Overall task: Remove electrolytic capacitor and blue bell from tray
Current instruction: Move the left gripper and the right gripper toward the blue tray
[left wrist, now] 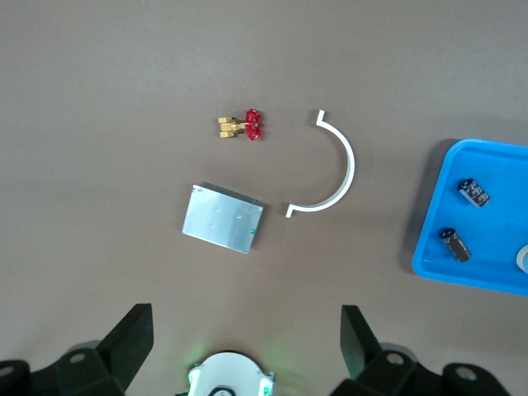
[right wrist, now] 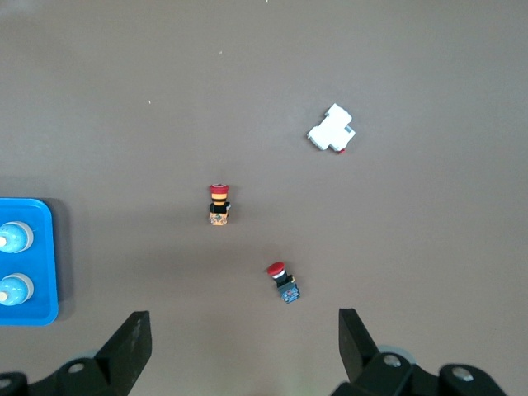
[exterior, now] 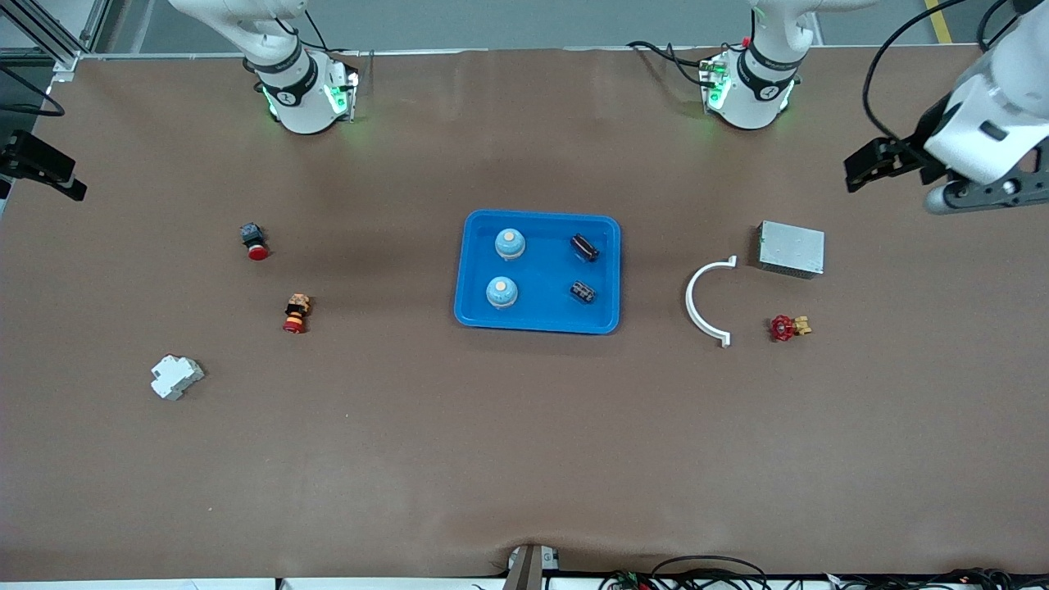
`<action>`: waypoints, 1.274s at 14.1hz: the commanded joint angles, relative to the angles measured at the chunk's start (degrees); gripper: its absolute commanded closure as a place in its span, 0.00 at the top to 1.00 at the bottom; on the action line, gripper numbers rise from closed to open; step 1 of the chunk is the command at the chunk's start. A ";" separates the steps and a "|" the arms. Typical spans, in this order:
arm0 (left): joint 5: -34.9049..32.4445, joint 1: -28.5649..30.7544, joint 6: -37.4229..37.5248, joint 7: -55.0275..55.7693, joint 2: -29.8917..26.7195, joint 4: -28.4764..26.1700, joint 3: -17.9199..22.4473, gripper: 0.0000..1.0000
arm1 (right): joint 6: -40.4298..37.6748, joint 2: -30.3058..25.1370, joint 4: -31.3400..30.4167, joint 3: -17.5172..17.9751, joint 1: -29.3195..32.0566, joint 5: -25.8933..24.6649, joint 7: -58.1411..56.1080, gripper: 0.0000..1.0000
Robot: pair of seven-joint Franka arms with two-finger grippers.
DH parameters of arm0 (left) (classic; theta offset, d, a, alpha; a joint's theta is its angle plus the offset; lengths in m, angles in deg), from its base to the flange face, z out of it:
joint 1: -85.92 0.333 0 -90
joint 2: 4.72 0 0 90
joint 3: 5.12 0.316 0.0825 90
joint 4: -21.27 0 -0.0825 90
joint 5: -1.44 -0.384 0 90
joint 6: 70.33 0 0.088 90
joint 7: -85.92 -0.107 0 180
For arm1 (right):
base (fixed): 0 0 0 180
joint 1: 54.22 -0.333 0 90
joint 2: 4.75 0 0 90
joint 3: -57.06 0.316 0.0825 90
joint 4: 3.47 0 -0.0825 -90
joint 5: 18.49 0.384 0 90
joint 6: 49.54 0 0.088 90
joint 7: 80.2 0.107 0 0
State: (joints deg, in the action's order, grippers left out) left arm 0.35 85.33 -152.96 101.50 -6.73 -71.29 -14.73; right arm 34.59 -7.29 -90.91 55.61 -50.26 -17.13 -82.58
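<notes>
A blue tray (exterior: pixel 541 217) sits mid-table. In it lie two light-blue bells (exterior: pixel 510 243) (exterior: pixel 501 292) toward the right arm's end and two black capacitors (exterior: pixel 584 247) (exterior: pixel 583 291) toward the left arm's end. My left gripper (exterior: pixel 869 168) is open and empty, high over the table's left-arm end; its wrist view (left wrist: pixel 246 330) shows the tray (left wrist: pixel 487 247) and both capacitors (left wrist: pixel 474 191) (left wrist: pixel 455 245). My right gripper (exterior: pixel 41 168) is open and empty, high over the right-arm end; its wrist view (right wrist: pixel 239 334) shows the tray's edge (right wrist: pixel 41 247) and both bells (right wrist: pixel 15 238) (right wrist: pixel 15 289).
Toward the left arm's end lie a white curved clip (exterior: pixel 698 301), a metal box (exterior: pixel 791 248) and a red valve (exterior: pixel 787 328). Toward the right arm's end lie a red push button (exterior: pixel 255 241), an orange-and-red switch (exterior: pixel 296 313) and a white breaker (exterior: pixel 175 376).
</notes>
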 commanded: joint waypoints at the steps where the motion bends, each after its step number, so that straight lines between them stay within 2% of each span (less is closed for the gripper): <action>1: 0.74 -0.38 -4.28 5.66 -1.07 -4.98 -2.60 1.00 | 0.76 -0.53 -4.82 0.74 1.75 3.37 1.32 1.00; 4: 0.74 -0.47 -10.26 14.62 -0.81 -10.17 -6.38 1.00 | 7.95 -3.68 -15.00 1.35 0.97 4.00 7.89 1.00; 8: 1.87 -0.38 -19.57 29.02 0.25 -16.68 -11.66 1.00 | 20.26 -8.08 -29.07 1.36 -5.17 4.18 18.52 1.00; 10: 5.21 -0.47 -21.68 36.76 2.70 -16.69 -13.68 1.00 | 23.52 -8.35 -32.08 1.36 -9.29 4.18 25.81 1.00; 14: 4.69 -1.08 -27.57 50.57 8.50 -17.30 -19.83 1.00 | 29.67 -8.26 -37.35 1.45 -19.39 4.09 42.24 1.00; 16: 4.69 -2.74 -30.03 55.50 10.70 -18.00 -20.10 0.97 | 34.15 -7.91 -39.64 1.36 -24.94 4.09 50.42 1.00; 18: 4.69 -5.20 -36.16 61.81 13.07 -20.10 -20.10 0.97 | 36.79 -5.64 -39.65 1.36 -29.95 4.09 58.06 1.00</action>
State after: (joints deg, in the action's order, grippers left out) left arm 4.63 81.83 -184.47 158.25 4.77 -89.60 -34.83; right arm 69.04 -13.34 -129.32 57.76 -76.06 -13.69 -30.78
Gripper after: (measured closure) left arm 0.026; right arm 0.000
